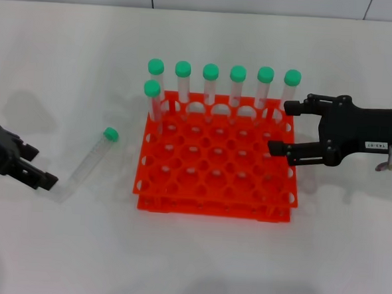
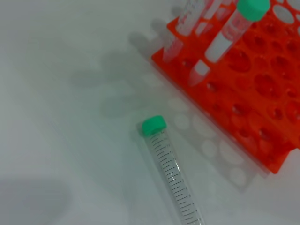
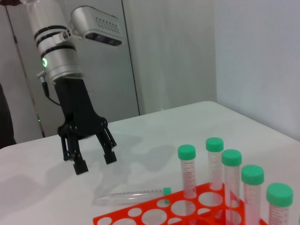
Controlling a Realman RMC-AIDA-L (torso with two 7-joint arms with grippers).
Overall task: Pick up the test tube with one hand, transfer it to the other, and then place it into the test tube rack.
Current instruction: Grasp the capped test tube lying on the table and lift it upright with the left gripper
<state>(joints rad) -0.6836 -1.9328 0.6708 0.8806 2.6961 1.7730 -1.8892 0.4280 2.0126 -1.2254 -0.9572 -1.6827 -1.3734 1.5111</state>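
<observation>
Lying flat on the white table [image 1: 56,258], the test tube [image 1: 91,158] is well to the left of the test tube rack [image 1: 216,163], with its green cap pointing away from the robot and a little toward the rack. Nothing holds it now. The left gripper [image 1: 40,167] is near the tube's lower, pointed end, and the right wrist view shows its two fingers spread apart and above the table, not around the tube. So I judge that the first step, the pick up, is in hand but the grasp is not yet made. The right gripper [image 1: 280,127], the one with a small white label, hangs over the right edge of the rack with its fingers also spread and empty; it seems to wait for the handover. The rack already carries seven other green-capped tubes [image 1: 237,89], six in the back row and one in the second row at the left, so many holes are free. The next move, in my opinion, calls for the left gripper to come down with one finger on each side of the tube body and close gently, because a smooth round tube may roll away. It should grip near one end, to leave room for the right gripper at the transfer.
</observation>
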